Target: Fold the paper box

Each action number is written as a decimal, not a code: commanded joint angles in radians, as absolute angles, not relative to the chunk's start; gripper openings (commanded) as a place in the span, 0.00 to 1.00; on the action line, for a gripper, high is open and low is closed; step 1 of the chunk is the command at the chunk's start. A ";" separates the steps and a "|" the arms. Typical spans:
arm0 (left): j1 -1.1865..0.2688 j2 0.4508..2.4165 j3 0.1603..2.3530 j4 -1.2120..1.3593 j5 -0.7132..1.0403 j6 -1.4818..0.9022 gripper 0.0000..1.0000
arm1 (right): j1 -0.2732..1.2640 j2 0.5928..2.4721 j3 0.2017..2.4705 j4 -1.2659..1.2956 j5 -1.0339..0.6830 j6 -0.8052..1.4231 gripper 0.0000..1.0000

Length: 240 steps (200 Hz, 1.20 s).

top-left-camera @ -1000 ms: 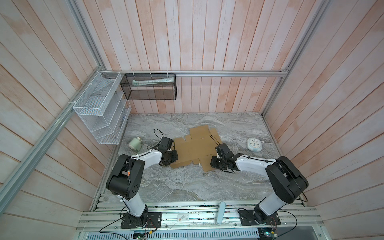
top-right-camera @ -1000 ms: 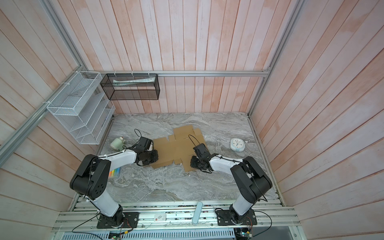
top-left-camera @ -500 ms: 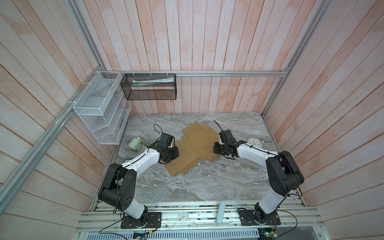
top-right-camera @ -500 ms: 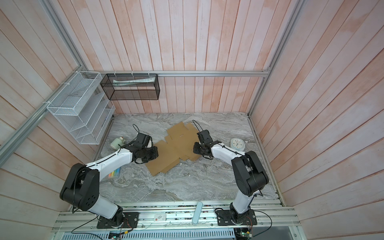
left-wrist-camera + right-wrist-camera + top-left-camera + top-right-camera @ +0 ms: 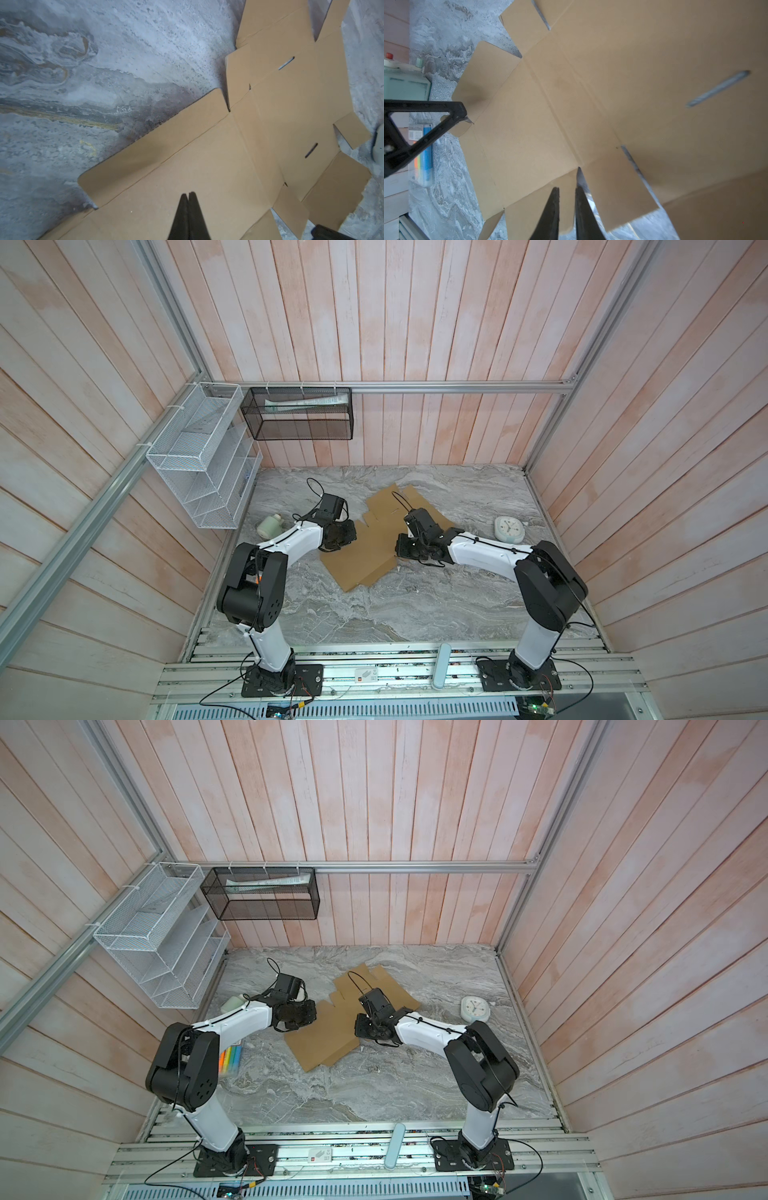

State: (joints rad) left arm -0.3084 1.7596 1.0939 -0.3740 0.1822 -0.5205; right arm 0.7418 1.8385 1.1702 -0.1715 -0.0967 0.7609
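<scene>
0 folds are made so far, as far as these views show. The paper box [image 5: 376,539] is a flat die-cut sheet lying askew in the middle of the marble tabletop [image 5: 395,614], with its flaps spread out and its slits open. In the right wrist view 1 flap edge looks slightly raised off the marble.

The left gripper [image 5: 188,194] has its jaws pressed together with nothing between them, and its tip is over the sheet's left margin. The right gripper [image 5: 566,188] is at the opposite edge. Its jaws are a sliver apart with nothing between them, hovering above the flaps.

I judge that the whole job is left: raising the side walls along the scored creases, tucking the small flaps in, seating the tabs in the slits and bringing the lid over.

Nothing lies on the cardboard. A round white clock [image 5: 509,529] sits near its right side, apart from it. A small pale bottle [image 5: 269,526] lies beside the left arm, and a pack of coloured markers [image 5: 230,1058] lies nearer the front. A white wire rack [image 5: 199,456] and a black mesh basket [image 5: 299,414] hang on the walls, clear of the work. The clock could crowd any sideways swing of the sheet.
</scene>
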 commanded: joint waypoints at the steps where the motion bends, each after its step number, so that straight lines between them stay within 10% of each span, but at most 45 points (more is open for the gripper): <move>1: -0.310 1.739 1.018 -0.333 0.172 -0.535 0.00 | 0.752 1.891 1.218 -0.152 -0.129 0.775 0.17; 155: -0.551 1.528 0.753 -0.344 0.156 -0.727 0.00 | 0.605 1.988 1.129 -0.066 -0.179 0.661 0.17; 240: -0.492 1.516 1.033 -0.511 0.083 -0.605 0.00 | 0.601 1.882 1.161 -0.132 -0.147 0.603 0.17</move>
